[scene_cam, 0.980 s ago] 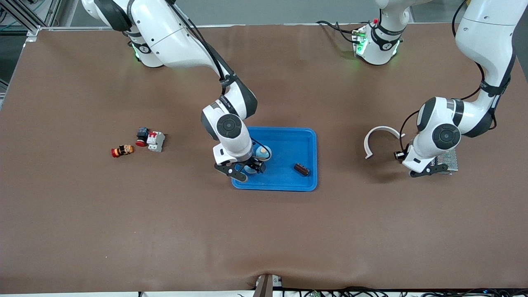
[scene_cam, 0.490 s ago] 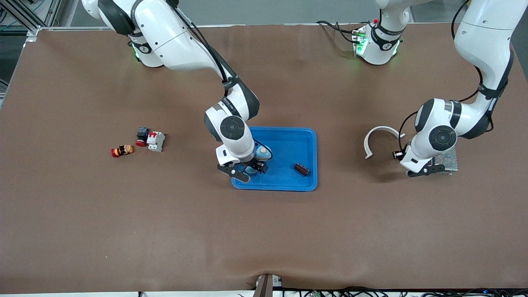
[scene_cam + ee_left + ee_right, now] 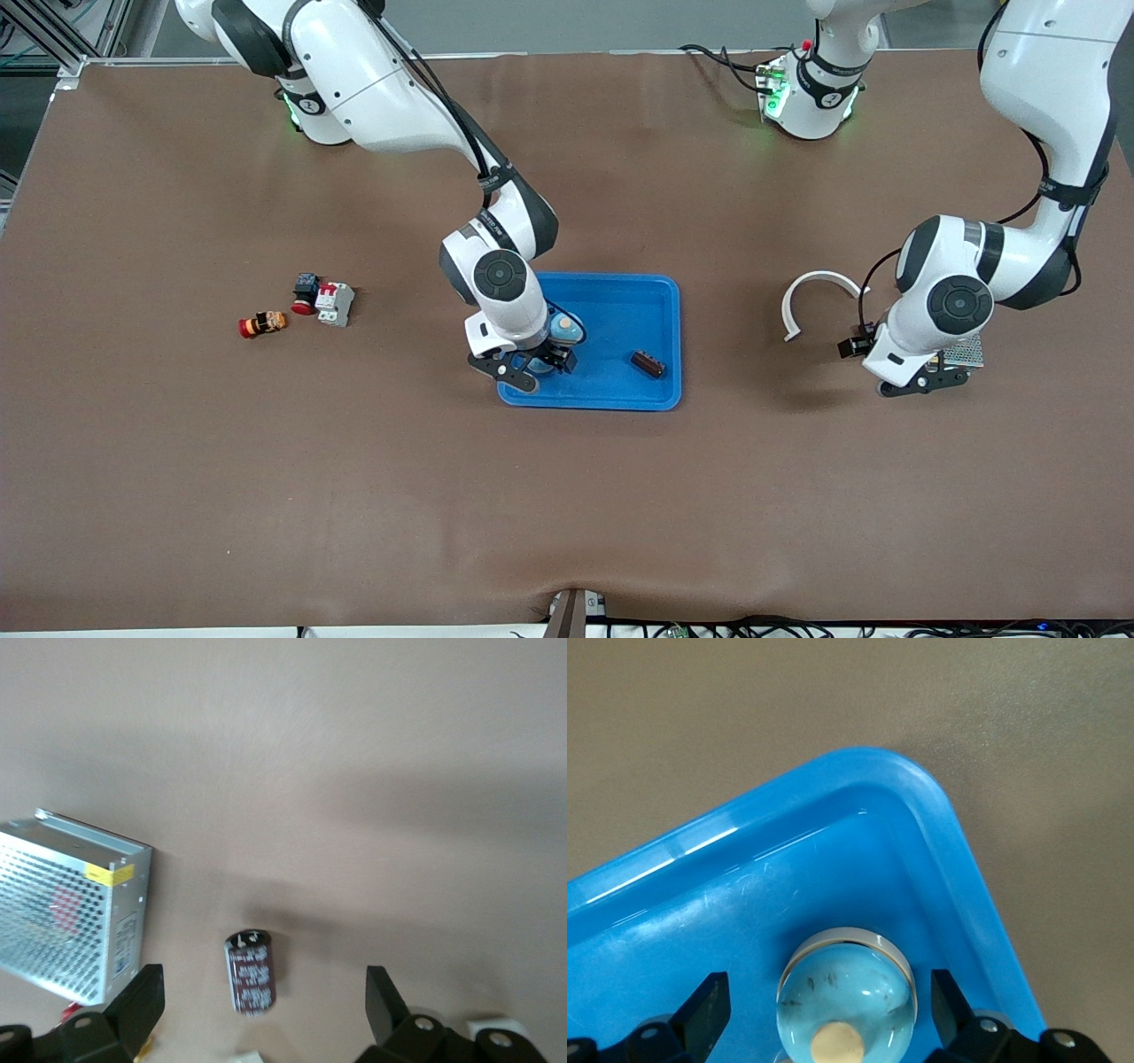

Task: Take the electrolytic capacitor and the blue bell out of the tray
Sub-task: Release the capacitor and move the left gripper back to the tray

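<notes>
The capacitor (image 3: 252,973), a dark brown cylinder with pale print, lies on its side on the brown table beside a perforated metal box (image 3: 62,904). My left gripper (image 3: 263,992) hangs over it, open, a finger on each side and not touching it. In the front view the left gripper (image 3: 921,383) hides the capacitor. The bell (image 3: 846,1001), a pale blue dome with a tan button, stands in a corner of the blue tray (image 3: 957,859). My right gripper (image 3: 828,988) is open around it, fingers apart from the dome. From the front, the bell (image 3: 564,329) shows beside the right gripper (image 3: 532,365).
A small dark brown block (image 3: 648,363) lies in the blue tray (image 3: 678,337). A white curved strip (image 3: 819,297) lies near the metal box (image 3: 966,352). A red-tipped switch (image 3: 264,323), a black part (image 3: 305,291) and a grey breaker (image 3: 335,303) sit toward the right arm's end.
My left gripper has gone from shut to open and its wrist has shifted slightly over the table by the metal box. The right gripper has barely moved over the tray.
</notes>
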`<state>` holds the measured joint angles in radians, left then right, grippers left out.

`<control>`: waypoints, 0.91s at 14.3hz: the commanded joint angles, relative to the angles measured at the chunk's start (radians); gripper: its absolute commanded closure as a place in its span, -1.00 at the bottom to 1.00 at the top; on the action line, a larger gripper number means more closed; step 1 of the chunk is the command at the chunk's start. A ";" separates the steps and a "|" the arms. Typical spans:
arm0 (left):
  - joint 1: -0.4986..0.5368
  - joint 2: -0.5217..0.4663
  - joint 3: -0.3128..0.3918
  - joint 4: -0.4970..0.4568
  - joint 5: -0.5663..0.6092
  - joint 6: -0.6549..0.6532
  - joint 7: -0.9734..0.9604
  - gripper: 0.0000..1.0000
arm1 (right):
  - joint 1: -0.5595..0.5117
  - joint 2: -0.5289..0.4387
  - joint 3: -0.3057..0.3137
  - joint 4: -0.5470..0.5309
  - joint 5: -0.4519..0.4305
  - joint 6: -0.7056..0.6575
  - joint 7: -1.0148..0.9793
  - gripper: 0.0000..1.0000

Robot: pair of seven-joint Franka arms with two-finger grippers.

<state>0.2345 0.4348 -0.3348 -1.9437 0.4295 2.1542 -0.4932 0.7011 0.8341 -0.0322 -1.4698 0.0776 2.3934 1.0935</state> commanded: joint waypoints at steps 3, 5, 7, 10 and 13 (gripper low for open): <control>-0.001 -0.002 -0.115 0.155 -0.130 -0.146 -0.066 -1.00 | 0.005 0.029 0.000 0.032 -0.015 -0.002 0.009 -1.00; -0.030 0.002 -0.139 0.196 -0.184 -0.146 -0.151 -1.00 | 0.008 0.029 0.000 0.032 -0.015 -0.003 0.008 -1.00; -0.084 0.004 -0.141 0.200 -0.189 -0.148 -0.243 -1.00 | 0.015 0.029 0.000 0.032 -0.015 -0.005 0.006 -1.00; -0.173 0.067 -0.141 0.282 -0.236 -0.146 -0.410 -1.00 | 0.017 0.029 0.000 0.032 -0.016 -0.005 0.005 -1.00; -0.274 0.123 -0.139 0.328 -0.226 -0.136 -0.623 -1.00 | 0.017 0.029 0.000 0.032 -0.018 -0.005 0.005 -1.00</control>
<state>0.0178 0.4945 -0.4762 -1.6852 0.2085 2.0305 -1.0053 0.7130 0.8449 -0.0295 -1.4675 0.0750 2.3934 1.0922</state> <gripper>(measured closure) 0.000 0.000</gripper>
